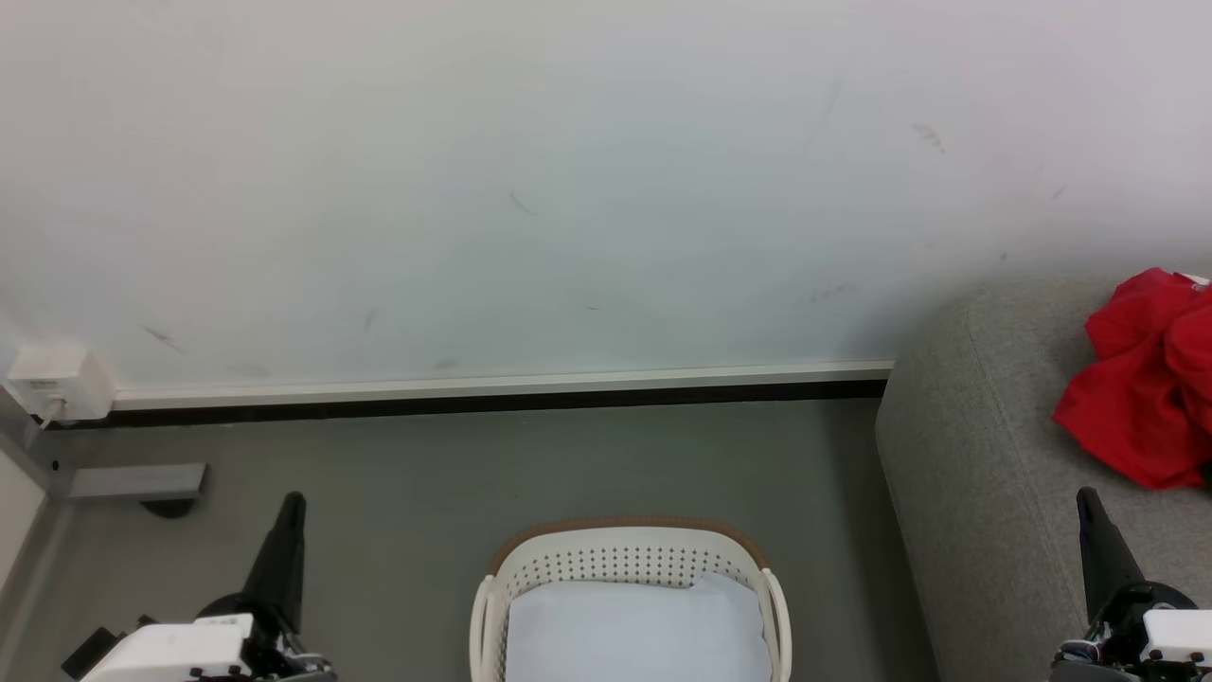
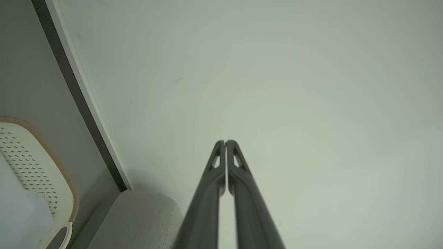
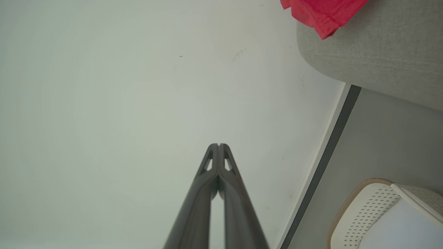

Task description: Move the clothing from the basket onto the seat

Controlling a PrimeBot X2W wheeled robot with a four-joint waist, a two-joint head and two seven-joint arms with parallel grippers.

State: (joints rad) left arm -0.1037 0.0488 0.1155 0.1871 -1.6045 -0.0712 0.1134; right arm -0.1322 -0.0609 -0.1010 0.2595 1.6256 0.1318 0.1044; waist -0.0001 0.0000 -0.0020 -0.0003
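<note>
My left gripper (image 1: 292, 507) is low at the near left, fingers pressed together, holding nothing. My right gripper (image 1: 1089, 502) at the near right is pressed together too and empty, in front of the seat (image 1: 975, 455). The clothing (image 1: 1141, 398) lies crumpled on that seat, at the right edge. The basket (image 1: 625, 532) stands on the floor (image 1: 426, 493) between my arms, left of the seat, a pale blue cloth (image 1: 634, 630) inside
</note>
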